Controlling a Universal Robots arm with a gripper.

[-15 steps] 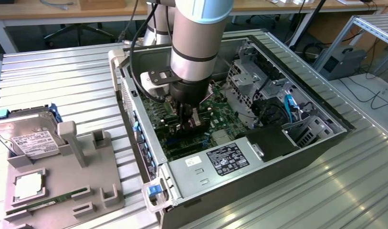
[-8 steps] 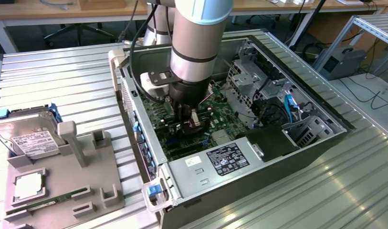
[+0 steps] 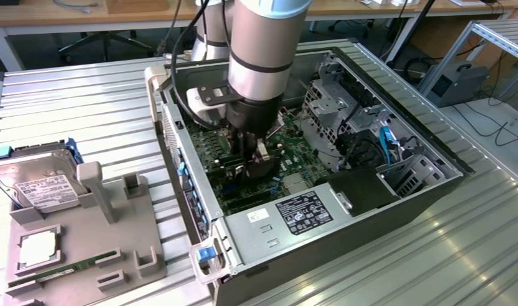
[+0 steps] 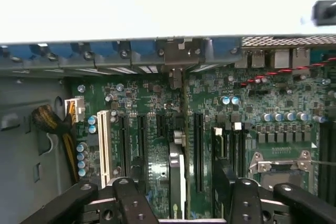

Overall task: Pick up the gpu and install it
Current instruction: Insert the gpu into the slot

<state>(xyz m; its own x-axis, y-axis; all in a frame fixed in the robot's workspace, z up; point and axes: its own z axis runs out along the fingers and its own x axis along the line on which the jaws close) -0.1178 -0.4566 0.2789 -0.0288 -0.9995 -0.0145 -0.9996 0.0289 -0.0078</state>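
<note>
The gpu point(image 4: 176, 174) stands on edge over the green motherboard point(image 4: 262, 98) inside the open PC case point(image 3: 395, 210). Its silver bracket point(image 4: 175, 78) sits against the case's rear slot openings. In the wrist view it lines up with one of the long black expansion slots. My gripper point(image 4: 178, 184) straddles the card from above, open, with bare board showing between the card and each black finger point(image 4: 224, 174). In the exterior view the gripper point(image 3: 251, 167) reaches down into the case over the motherboard, and the arm hides most of the card.
The drive cage point(image 3: 335, 108), the blue cable point(image 3: 385, 137) and the black cables point(image 3: 360, 191) crowd the case on the exterior view's right. A grey parts tray point(image 3: 80, 255) on the exterior view's left holds a hard drive point(image 3: 42, 185), a CPU point(image 3: 39, 247) and a RAM stick point(image 3: 59, 271).
</note>
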